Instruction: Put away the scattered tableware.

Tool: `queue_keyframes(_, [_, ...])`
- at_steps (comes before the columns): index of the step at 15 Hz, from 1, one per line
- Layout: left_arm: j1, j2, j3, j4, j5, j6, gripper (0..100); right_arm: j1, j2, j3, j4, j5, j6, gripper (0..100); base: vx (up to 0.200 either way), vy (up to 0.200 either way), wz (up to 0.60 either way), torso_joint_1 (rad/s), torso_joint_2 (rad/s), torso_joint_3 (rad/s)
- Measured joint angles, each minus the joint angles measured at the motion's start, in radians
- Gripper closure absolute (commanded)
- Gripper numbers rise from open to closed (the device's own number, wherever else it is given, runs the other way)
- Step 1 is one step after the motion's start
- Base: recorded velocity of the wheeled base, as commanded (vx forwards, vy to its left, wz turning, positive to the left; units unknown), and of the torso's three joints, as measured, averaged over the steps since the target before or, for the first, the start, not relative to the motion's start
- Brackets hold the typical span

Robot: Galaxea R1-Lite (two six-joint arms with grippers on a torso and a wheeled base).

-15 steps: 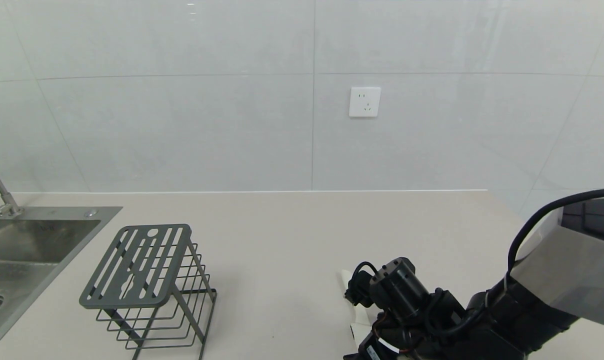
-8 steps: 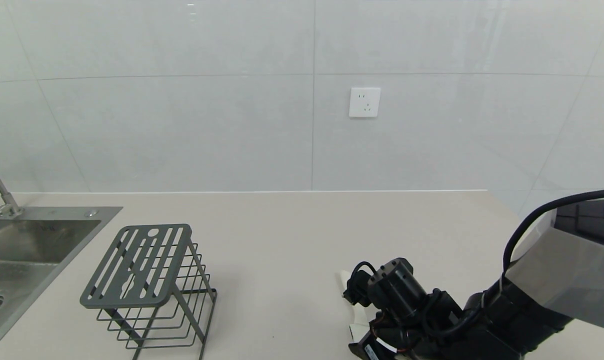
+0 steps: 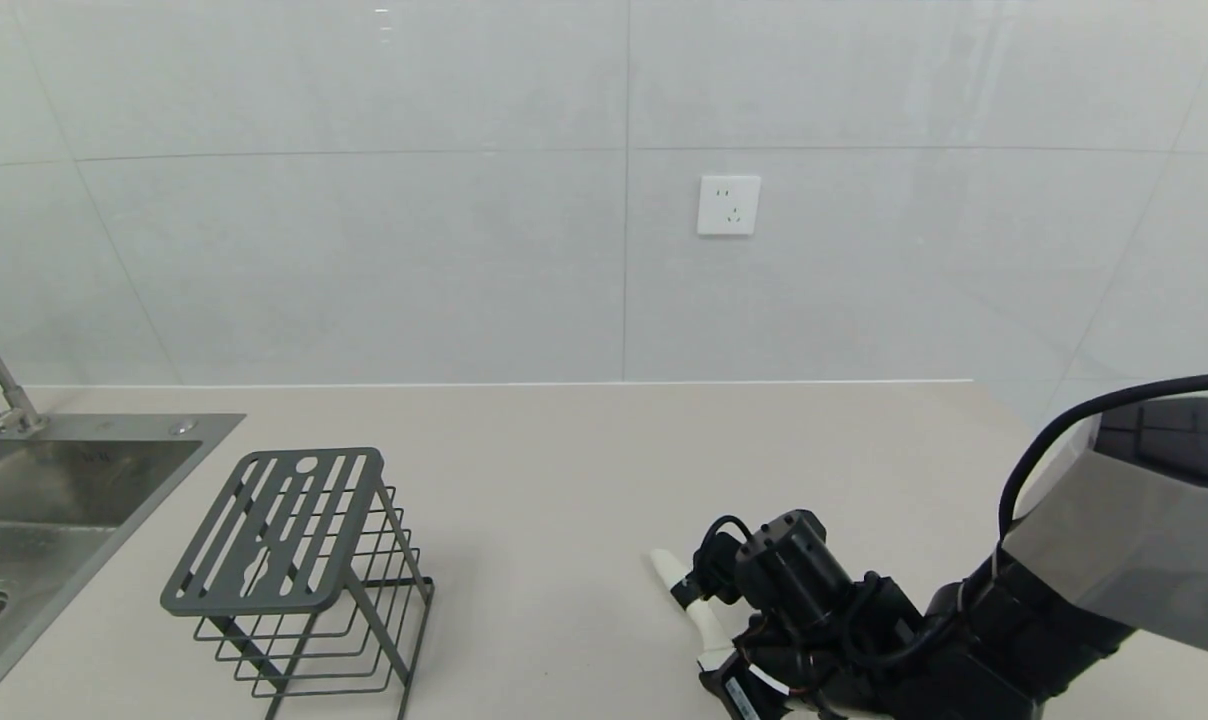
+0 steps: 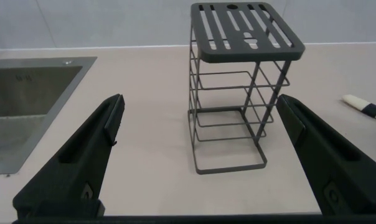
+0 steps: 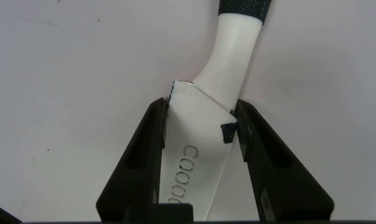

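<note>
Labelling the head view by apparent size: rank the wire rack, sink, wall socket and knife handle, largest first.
1. Wire rack and sink: about alike; the sink is cut off at the frame edge, so unranked.
2. Wall socket.
3. Knife handle, partly hidden; close to the socket.

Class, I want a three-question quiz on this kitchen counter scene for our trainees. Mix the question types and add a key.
1. True or false: the left gripper is clamped on the rack.
2. Multiple choice: what does the right gripper hold? A) a knife B) a cup C) a sponge
3. Fill in: in the head view, the sink lies to the rack's ____.

Key: 1 false, it is open and short of the rack; 2 A; 3 left.
</note>
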Motion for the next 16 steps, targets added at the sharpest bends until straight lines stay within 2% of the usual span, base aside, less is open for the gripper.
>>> queue_keyframes(2, [0.0,0.0,0.0,-0.006,-0.035,0.043,0,-0.004,-0.013,-0.002,-0.085,0.02,-0.003,100,0.0,0.0,0.0,0.0,0.0,0.0])
queue_keyframes(3, [0.0,0.0,-0.007,-0.031,-0.041,0.05,0,-0.004,-0.019,0.001,-0.138,0.041,-0.007,100,0.0,0.0,0.0,0.0,0.0,0.0])
queue_keyframes(4, [0.0,0.005,-0.04,-0.072,-0.047,0.044,0,-0.004,-0.029,0.009,-0.159,0.049,-0.009,100,0.0,0.0,0.0,0.0,0.0,0.0])
queue_keyframes(5, [-0.001,0.021,-0.105,-0.11,-0.063,0.022,0,-0.004,-0.045,0.012,-0.178,0.053,-0.015,100,0.0,0.0,0.0,0.0,0.0,0.0])
queue_keyframes(7, [-0.025,0.09,-0.314,-0.16,-0.133,-0.071,0,0.003,-0.099,0.017,-0.193,0.086,-0.029,100,0.0,0.0,0.0,0.0,0.0,0.0])
queue_keyframes(8, [-0.04,0.131,-0.382,-0.159,-0.172,-0.125,0,0.006,-0.125,0.017,-0.196,0.1,-0.032,100,0.0,0.0,0.0,0.0,0.0,0.0])
queue_keyframes(9, [-0.072,0.191,-0.428,-0.158,-0.224,-0.204,0,0.008,-0.159,0.017,-0.197,0.11,-0.033,100,0.0,0.0,0.0,0.0,0.0,0.0])
queue_keyframes(10, [-0.132,0.256,-0.441,-0.155,-0.272,-0.273,0,0.009,-0.194,0.018,-0.21,0.137,-0.04,100,0.0,0.0,0.0,0.0,0.0,0.0])
queue_keyframes(11, [-0.208,0.322,-0.446,-0.172,-0.297,-0.312,0,0.009,-0.225,0.021,-0.253,0.181,-0.069,100,0.0,0.0,0.0,0.0,0.0,0.0])
queue_keyframes(13, [-0.328,0.483,-0.446,-0.25,-0.324,-0.354,0,0.014,-0.267,0.035,-0.301,0.202,-0.091,100,0.0,0.0,0.0,0.0,0.0,0.0])
queue_keyframes(16, [-0.422,0.773,-0.44,-0.469,-0.338,-0.397,0,0.053,-0.31,0.036,-0.326,0.206,-0.089,100,0.0,0.0,0.0,0.0,0.0,0.0])
